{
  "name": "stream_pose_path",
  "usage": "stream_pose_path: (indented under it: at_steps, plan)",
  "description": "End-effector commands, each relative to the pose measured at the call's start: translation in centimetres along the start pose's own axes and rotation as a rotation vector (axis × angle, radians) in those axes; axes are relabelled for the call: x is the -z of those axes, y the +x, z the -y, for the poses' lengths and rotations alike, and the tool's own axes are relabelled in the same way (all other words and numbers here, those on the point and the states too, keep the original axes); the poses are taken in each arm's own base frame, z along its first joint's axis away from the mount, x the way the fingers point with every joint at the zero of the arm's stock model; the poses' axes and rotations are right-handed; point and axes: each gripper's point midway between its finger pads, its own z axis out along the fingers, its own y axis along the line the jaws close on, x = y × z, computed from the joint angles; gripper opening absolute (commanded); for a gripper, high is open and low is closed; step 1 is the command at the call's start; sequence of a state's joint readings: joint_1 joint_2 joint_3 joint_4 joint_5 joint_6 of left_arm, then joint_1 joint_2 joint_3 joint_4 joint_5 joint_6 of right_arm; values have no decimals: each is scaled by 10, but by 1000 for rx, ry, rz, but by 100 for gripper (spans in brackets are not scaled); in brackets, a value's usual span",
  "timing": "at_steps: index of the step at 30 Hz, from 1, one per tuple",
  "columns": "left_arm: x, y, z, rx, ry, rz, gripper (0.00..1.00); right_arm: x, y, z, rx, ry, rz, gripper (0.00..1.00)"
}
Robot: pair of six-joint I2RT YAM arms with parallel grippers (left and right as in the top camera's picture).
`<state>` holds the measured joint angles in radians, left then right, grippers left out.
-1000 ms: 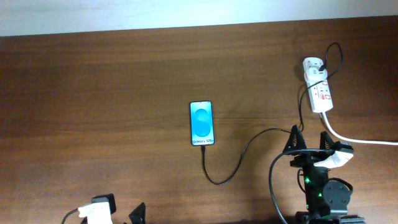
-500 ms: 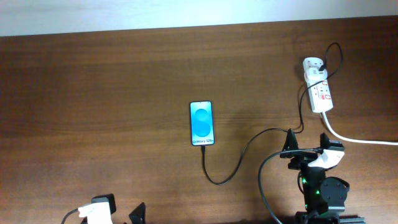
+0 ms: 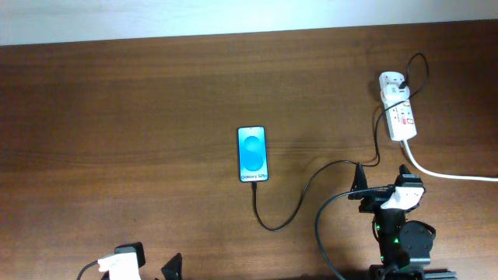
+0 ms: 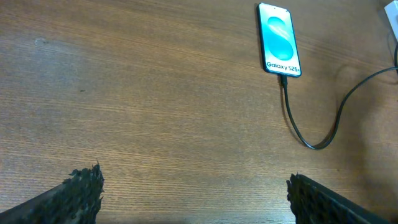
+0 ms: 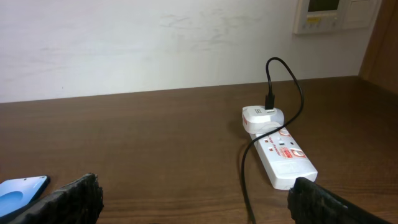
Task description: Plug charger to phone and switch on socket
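Note:
The phone point(image 3: 252, 154) lies flat mid-table with its blue screen lit; it also shows in the left wrist view point(image 4: 279, 39) and at the left edge of the right wrist view point(image 5: 18, 190). The charger's black cable point(image 3: 299, 201) runs from the phone's near end to the white adapter point(image 3: 393, 84) plugged into the socket point(image 3: 401, 117). In the left wrist view the cable's plug tip point(image 4: 283, 79) sits in the phone. The socket shows in the right wrist view point(image 5: 283, 155). My right gripper point(image 3: 381, 183) is open and empty, near of the socket. My left gripper point(image 4: 196, 193) is open and empty, near the front edge.
The socket's thick white cord point(image 3: 451, 176) runs off to the right. A pale wall point(image 5: 155, 43) stands behind the table's far edge, with a white panel point(image 5: 326, 15) on it.
My right arm has drawn back a little toward the front edge and shifted slightly left. The phone, cable and socket have not moved. The left arm is still.

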<state>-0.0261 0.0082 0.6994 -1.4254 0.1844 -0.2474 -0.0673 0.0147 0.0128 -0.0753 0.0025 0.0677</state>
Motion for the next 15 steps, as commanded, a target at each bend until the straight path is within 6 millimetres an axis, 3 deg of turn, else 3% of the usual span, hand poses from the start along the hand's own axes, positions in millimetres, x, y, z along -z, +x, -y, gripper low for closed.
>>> stream_pose_path:
  at_steps: [1,8,10,11,12,13,15]
  plan:
    - [1,0,2,-5,14,1,99,0,2,-2,9,-7,-1,98]
    - [1,-3,8,21,56,4,99,0,2,-2,9,-7,-1,99]
    - [3,-33,17,25,93,128,99,0,2,-2,9,-7,-1,99]
    - [7,-73,20,-3,90,295,99,0,2,-2,9,-7,-1,99]
    - [6,-99,21,-68,78,413,99,0,2,-2,9,-7,-1,99]
    - [-3,-116,22,-159,63,492,99,0,2,-2,9,-7,-1,99]
    - [-27,-126,18,-241,40,551,99,0,2,-2,9,-7,-1,99]
